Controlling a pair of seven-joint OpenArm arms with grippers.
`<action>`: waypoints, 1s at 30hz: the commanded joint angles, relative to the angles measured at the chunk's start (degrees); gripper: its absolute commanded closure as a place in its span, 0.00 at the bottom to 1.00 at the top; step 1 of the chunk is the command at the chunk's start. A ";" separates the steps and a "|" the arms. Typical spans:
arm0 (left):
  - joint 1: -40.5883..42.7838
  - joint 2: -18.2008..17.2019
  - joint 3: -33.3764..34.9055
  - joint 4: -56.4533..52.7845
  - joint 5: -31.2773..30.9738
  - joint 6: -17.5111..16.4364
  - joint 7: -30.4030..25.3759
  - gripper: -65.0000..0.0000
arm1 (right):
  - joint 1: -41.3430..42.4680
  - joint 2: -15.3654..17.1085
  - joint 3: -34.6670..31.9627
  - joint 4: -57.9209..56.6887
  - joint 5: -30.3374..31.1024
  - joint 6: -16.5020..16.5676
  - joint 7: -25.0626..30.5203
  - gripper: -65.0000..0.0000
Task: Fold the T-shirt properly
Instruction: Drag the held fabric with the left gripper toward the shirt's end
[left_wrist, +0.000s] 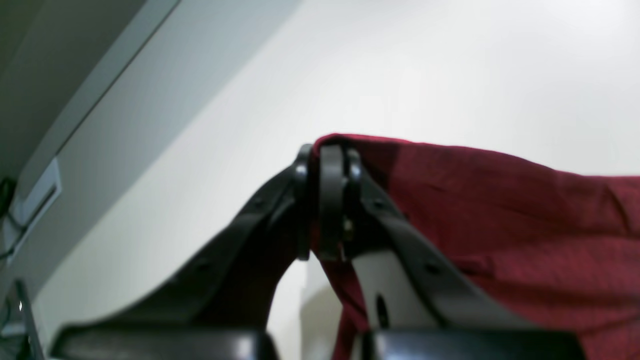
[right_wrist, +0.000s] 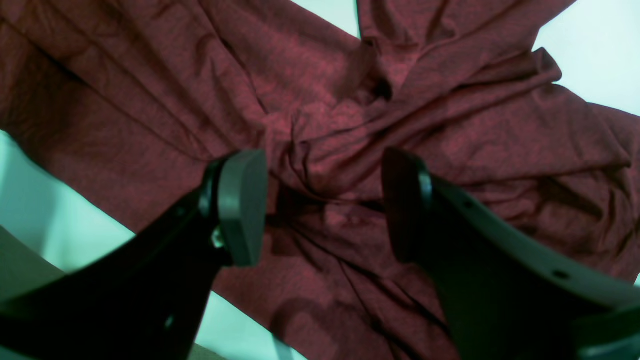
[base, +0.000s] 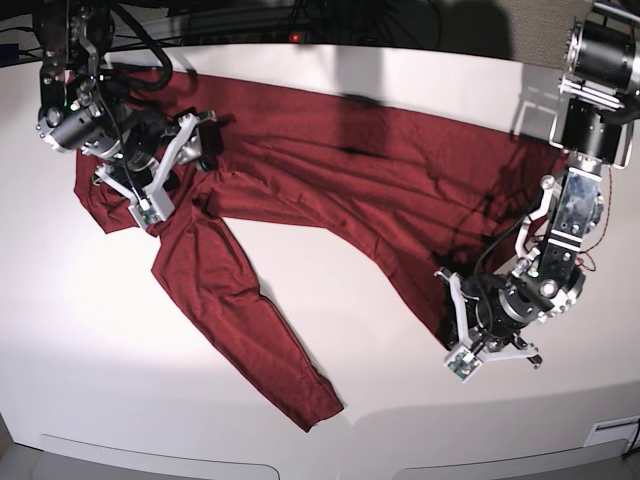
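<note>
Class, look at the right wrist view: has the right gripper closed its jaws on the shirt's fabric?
No. The right gripper has its jaws standing wide apart above the T-shirt, with wrinkled fabric showing in the gap between them, unpinched.

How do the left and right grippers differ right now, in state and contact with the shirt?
The left gripper is shut, pinching an edge of the T-shirt; the right gripper is open and holds nothing. The left one works at the shirt's edge on the base view's right; the right one hovers over bunched fabric near a sleeve on that view's left. Both have dark fingers.
</note>
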 joint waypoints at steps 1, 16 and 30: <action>-2.27 -0.50 -0.33 0.98 -0.28 -0.92 -2.08 1.00 | 0.46 0.61 0.35 1.07 0.52 0.26 0.94 0.44; -7.96 -3.37 -0.31 -2.73 -4.26 -2.10 1.73 1.00 | 0.46 -1.01 0.35 1.07 0.46 0.35 0.33 0.44; -1.57 -14.99 -0.33 6.10 -12.72 -1.95 14.49 1.00 | 0.48 -2.84 0.35 1.07 0.09 1.95 0.57 0.44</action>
